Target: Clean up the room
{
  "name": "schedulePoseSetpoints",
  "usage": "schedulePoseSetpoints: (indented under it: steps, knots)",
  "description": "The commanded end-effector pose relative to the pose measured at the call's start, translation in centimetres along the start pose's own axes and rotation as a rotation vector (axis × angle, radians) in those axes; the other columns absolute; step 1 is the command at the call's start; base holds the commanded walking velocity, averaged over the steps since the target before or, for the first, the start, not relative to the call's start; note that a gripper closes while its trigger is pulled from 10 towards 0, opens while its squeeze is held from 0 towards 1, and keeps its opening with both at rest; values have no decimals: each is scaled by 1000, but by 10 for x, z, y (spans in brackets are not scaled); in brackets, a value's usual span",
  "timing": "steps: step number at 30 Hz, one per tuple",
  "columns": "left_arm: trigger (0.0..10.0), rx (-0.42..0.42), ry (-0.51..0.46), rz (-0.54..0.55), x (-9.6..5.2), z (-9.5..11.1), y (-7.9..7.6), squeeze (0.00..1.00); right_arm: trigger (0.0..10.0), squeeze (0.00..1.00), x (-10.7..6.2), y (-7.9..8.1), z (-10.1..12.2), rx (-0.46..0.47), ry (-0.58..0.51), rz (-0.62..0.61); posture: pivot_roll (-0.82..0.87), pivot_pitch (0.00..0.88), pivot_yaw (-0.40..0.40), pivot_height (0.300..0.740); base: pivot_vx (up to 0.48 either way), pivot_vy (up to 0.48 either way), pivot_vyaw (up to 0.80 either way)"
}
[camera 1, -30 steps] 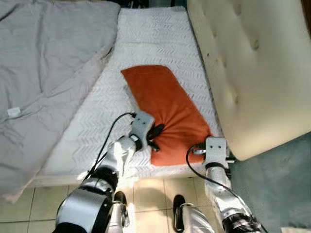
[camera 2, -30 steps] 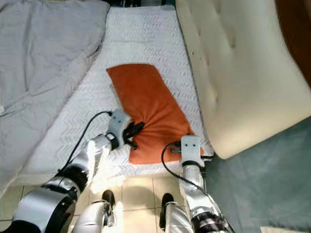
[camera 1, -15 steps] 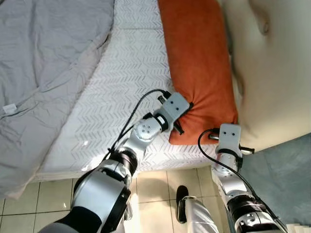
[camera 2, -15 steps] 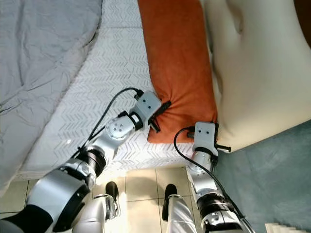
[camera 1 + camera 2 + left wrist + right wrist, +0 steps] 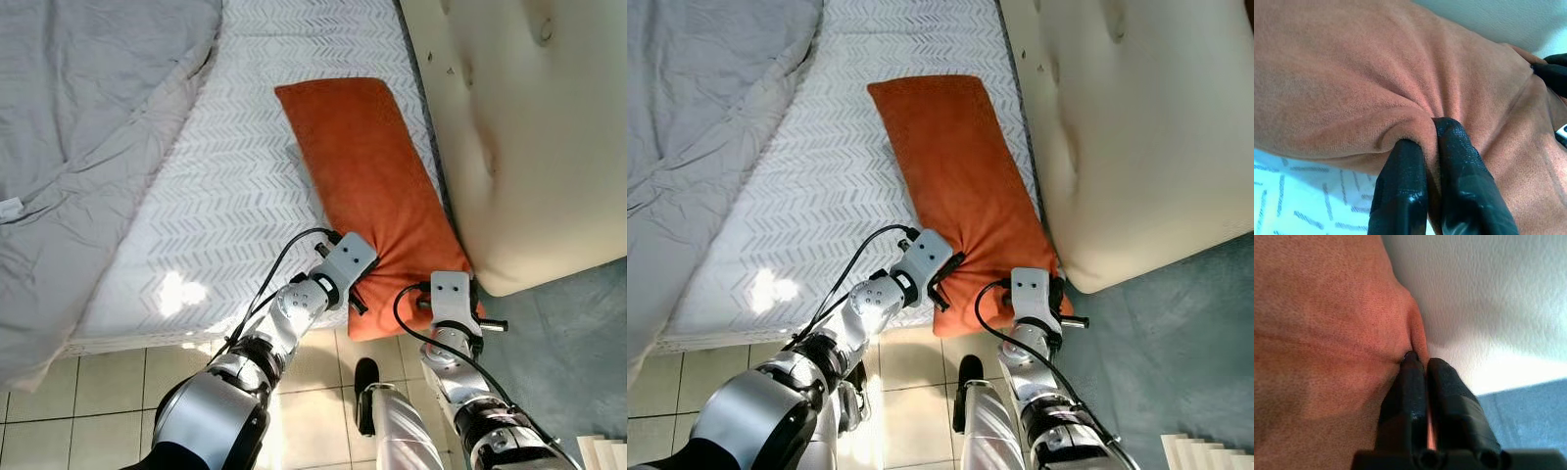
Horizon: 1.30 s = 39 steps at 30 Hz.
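Presently, orange pillow [image 5: 367,186] is pinched by left end effector [image 5: 1431,128] and right end effector [image 5: 1419,360], both clenched on fabric. Thin folds may be pulled free under load.

A bed [image 5: 245,166] with a white chevron-patterned cover is stretching from near to far, with a grey duvet [image 5: 78,147] lying crumpled over its left side. A cream tufted headboard [image 5: 529,137] is standing along its right edge. Beige floor tiles [image 5: 108,411] are showing near the bed, with a teal carpet [image 5: 578,323] lying to the right, and a sunlight patch [image 5: 181,292] is falling on the cover.
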<state>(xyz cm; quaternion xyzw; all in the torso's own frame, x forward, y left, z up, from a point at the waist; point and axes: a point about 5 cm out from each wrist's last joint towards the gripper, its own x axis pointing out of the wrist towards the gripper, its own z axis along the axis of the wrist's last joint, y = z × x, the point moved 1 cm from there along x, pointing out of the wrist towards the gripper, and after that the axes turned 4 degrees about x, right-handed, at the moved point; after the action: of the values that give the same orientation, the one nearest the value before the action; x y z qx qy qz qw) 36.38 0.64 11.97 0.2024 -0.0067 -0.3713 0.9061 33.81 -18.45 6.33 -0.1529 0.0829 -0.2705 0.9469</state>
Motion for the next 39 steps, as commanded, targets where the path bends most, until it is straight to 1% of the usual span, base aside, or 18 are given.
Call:
schedulePoseSetpoints:
  steps: [1, 2, 5, 7, 11, 15, 18, 19, 22, 25, 28, 29, 30, 31, 33, 34, 36, 39]
  knots:
    - [10000, 1, 19, 16, -5, -6, 10, 0, 10000, 1000, 7, -27, -20, -5, 87, -119, -267, 547, -37, 740, 0, 0, 0]
    - [10000, -9, 21, 33, -7, -6, 16, 1000, 10000, 1000, 7, -26, -18, 11, 82, -110, -256, 543, -37, 740, 0, 0, 0]
    - [10000, -54, 7, 80, -14, -8, 35, 1000, 10000, 1000, 8, -21, -11, 74, 56, -55, -234, 532, -43, 740, 0, 0, 0]
    - [10000, -63, -1, 90, -17, -9, 39, 1000, 10000, 1000, 8, -19, -9, 88, 49, -40, -234, 532, -43, 740, 0, 0, 0]
    - [10000, -58, -62, 166, -34, -7, 71, 1000, 10000, 1000, 5, -12, 7, 140, -18, 2, -215, 510, -53, 740, 0, 0, 0]
    - [10000, -116, -83, 187, -40, -11, 77, 1000, 10000, 1000, 5, -10, 10, 137, -45, 31, -189, 491, -61, 740, 0, 0, 0]
    - [10000, -152, -101, 162, -39, -15, 65, 1000, 10000, 1000, 7, -10, 10, 132, -50, 54, -178, 482, -63, 740, 0, 0, 0]
    - [10000, -221, -123, 126, -39, -26, 38, 1000, 10000, 1000, 10, -13, 8, 121, -54, 91, -168, 474, -65, 740, 0, 0, 0]
    - [10000, -346, -144, 137, -47, -40, 9, 1000, 10000, 1000, 14, -21, 7, 104, -66, 115, -165, 466, -72, 740, 0, 0, 0]
    - [10000, -346, -144, 137, -47, -40, 9, 1000, 10000, 1000, 14, -21, 7, 104, -66, 115, -165, 466, -72, 740, 0, 0, 0]
    - [10000, -499, -191, 229, -70, -36, -6, 1000, 10000, 1000, 14, -26, 8, 90, -92, 160, -126, 410, -81, 740, 0, 0, 0]
    - [10000, -499, -210, 247, -81, -29, -10, 651, 10000, 0, 13, -29, 15, 91, -131, 164, -107, 385, -85, 740, 0, 0, 0]
    - [10000, -499, -210, 247, -81, -29, -10, 651, 10000, 0, 13, -29, 15, 91, -131, 164, -107, 385, -85, 740, 0, 0, 0]
    - [10000, -477, -227, 280, -97, -18, -12, 0, 10000, 0, 10, -34, 30, 102, -212, 159, -89, 354, -91, 740, 0, 0, 0]
    - [10000, -450, -234, 299, -103, -15, -11, 0, 10000, 0, 8, -37, 37, 113, -253, 154, -76, 326, -91, 740, 0, 0, 0]
    - [10000, -378, -256, 347, -122, 0, -5, 0, 10000, 0, -7, -50, 54, 163, -323, 142, -57, 280, -96, 740, 0, 0, 0]
    - [10000, -347, -263, 355, -128, 5, -3, 0, 10000, 0, -13, -55, 59, 186, -339, 141, -57, 280, -96, 740, 0, 0, 0]
    - [10000, -316, -231, 394, -140, 6, 1, 0, 10000, 0, -29, -58, 58, 249, -336, 189, -28, 197, -98, 740, 0, 0, 0]
